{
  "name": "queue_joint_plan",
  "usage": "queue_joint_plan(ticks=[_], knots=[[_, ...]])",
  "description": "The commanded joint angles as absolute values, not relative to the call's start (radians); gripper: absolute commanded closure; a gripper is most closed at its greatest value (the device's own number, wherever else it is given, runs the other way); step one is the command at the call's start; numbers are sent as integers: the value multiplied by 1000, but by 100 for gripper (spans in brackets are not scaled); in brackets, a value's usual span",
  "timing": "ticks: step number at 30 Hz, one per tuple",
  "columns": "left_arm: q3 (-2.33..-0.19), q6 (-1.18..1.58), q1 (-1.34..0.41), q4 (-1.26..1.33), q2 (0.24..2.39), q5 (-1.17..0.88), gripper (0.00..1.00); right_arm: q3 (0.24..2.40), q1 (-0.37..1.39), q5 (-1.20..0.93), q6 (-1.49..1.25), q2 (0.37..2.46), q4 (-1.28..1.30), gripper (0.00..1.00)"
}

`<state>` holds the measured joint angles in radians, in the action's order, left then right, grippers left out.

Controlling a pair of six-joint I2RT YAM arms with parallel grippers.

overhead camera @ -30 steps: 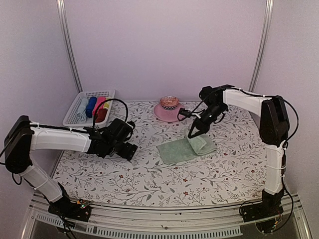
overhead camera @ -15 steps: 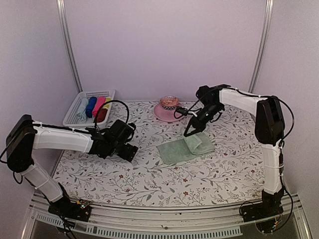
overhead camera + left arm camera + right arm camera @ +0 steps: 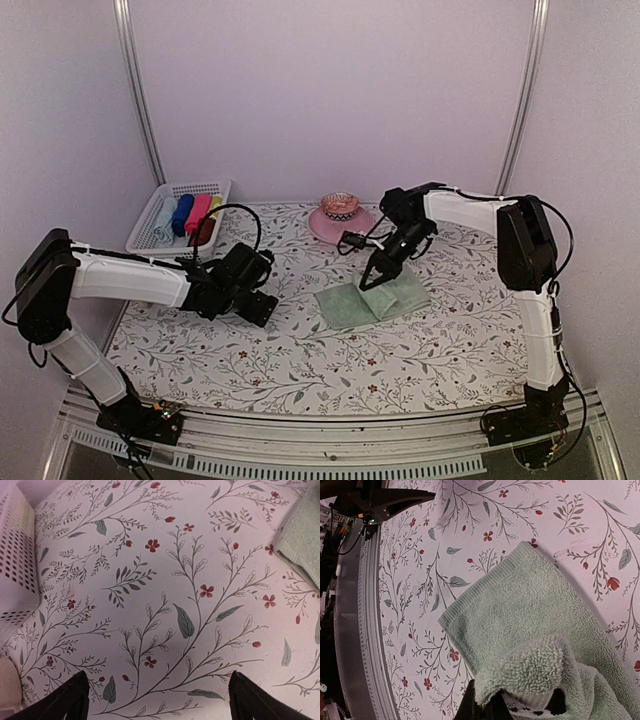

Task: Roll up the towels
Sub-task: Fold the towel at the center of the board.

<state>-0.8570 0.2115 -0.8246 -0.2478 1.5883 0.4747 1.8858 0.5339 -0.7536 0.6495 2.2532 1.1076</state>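
A pale sage green towel (image 3: 350, 305) lies on the floral cover at the table's middle, its right part folded over on itself. My right gripper (image 3: 370, 282) is shut on that folded edge; in the right wrist view the towel (image 3: 525, 605) drapes over my right gripper (image 3: 492, 710), and a black-and-white motif (image 3: 532, 711) peeks out under the fold. My left gripper (image 3: 262, 306) hovers low over the cover left of the towel, open and holding nothing (image 3: 157, 702). The towel's corner (image 3: 302, 535) shows at the upper right of the left wrist view.
A white basket (image 3: 150, 215) at the back left holds several rolled cloths, one of them dark red (image 3: 204, 232). A pink plate (image 3: 322, 228) with a small bowl on it stands just behind the towel. The basket's wall (image 3: 17, 565) is close on the left gripper's left.
My right gripper has carried the towel's folded edge to the left and down over the flat part. The left arm has barely shifted.
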Motion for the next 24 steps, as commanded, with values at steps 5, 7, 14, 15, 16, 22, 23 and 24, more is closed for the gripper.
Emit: queue_joint_plan(ticks=[5,7,14,15,16,22,23,24], knots=[[-858,217,-840,-229,1607,463,3,1899,554,-767,637,2291,1068,96],[-860,216,-840,-229,1609,461,3,1901,558,-771,633,2291,1059,96],[-865,215,-841,-228,1617,457,3,1951,574,-779,621,2309,1059,96],[-865,215,-841,-229,1617,456,3,1955,577,-780,620,2313,1060,96],[-865,215,-841,-228,1617,457,3,1958,580,-780,618,2318,1061,96],[-862,215,-841,-229,1618,457,3,1969,596,-784,617,2338,1059,95],[-862,215,-842,-230,1618,455,3,1971,598,-784,616,2339,1056,96],[-862,215,-841,-229,1618,454,3,1971,601,-784,614,2339,1053,95]])
